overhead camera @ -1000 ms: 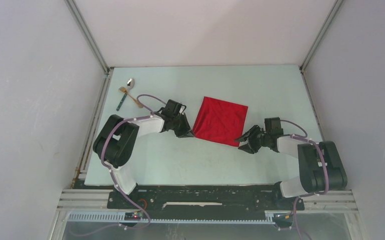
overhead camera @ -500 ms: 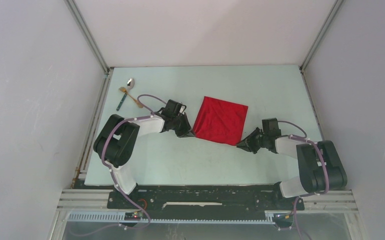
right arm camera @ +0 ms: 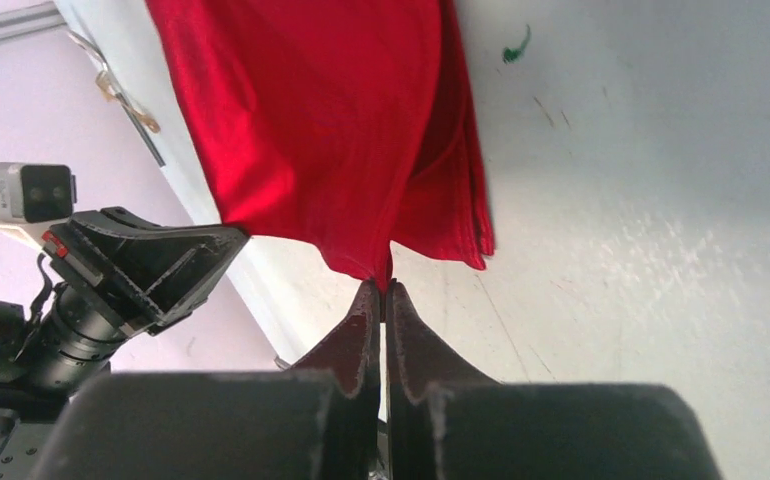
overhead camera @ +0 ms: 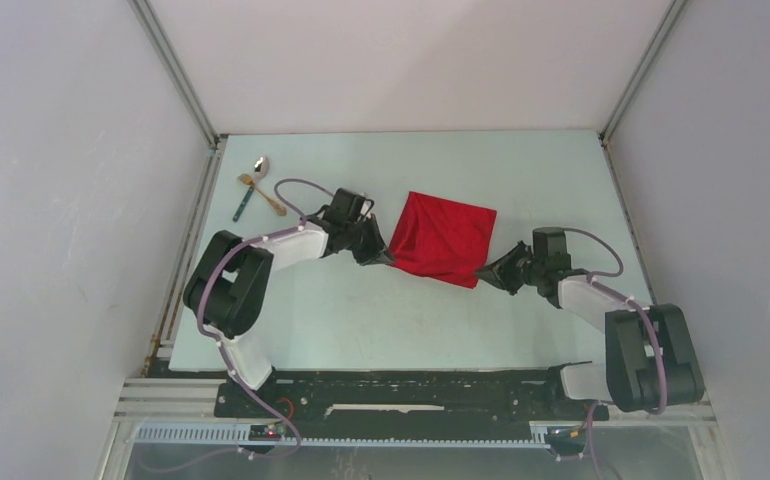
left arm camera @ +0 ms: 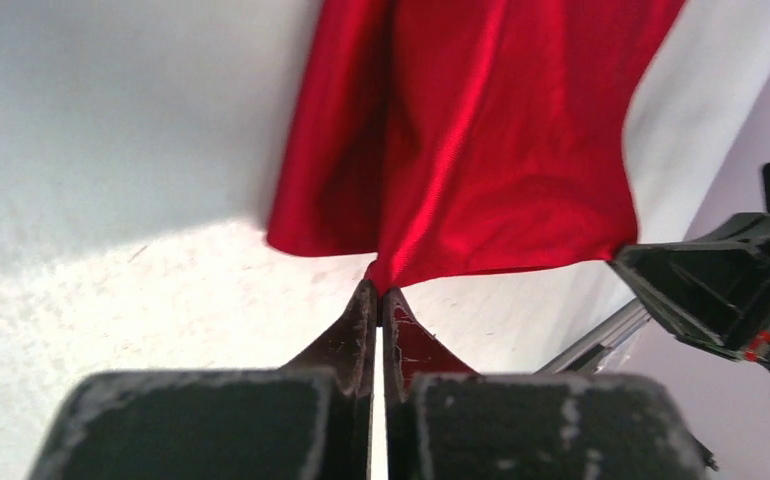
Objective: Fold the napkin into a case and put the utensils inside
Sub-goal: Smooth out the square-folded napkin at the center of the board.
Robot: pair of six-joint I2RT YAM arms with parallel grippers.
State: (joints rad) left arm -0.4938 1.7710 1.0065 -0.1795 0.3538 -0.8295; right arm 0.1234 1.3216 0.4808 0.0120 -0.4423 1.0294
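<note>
The red napkin (overhead camera: pixel 443 238) lies on the pale table (overhead camera: pixel 361 320), a little right of its middle and turned only slightly out of line with the table's edges. The left hand (overhead camera: pixel 386 258) is clenched on the napkin's near left corner; the left wrist view shows its two fingers pressed flat together with a pinch of red cloth caught at their tips. The right hand (overhead camera: pixel 483 272) is clenched the same way on the near right corner, its fingers closed on a small peak of cloth. Between the two hands the near edge of the napkin is raised off the table and hangs in a shallow curve, with long creases running away from each pinched corner. In the right wrist view a second layer of cloth shows under the raised one along the napkin's right side, lying flat on the table. The far part of the napkin rests on the table. The utensils (overhead camera: pixel 258 191) lie in a loose cluster near the far left corner of the table, well apart from the napkin: the spoon (overhead camera: pixel 260 165) is farthest back, the gold fork (overhead camera: pixel 273 205) runs slantwise nearer, and the spoon's teal handle crosses it toward the left edge.
</note>
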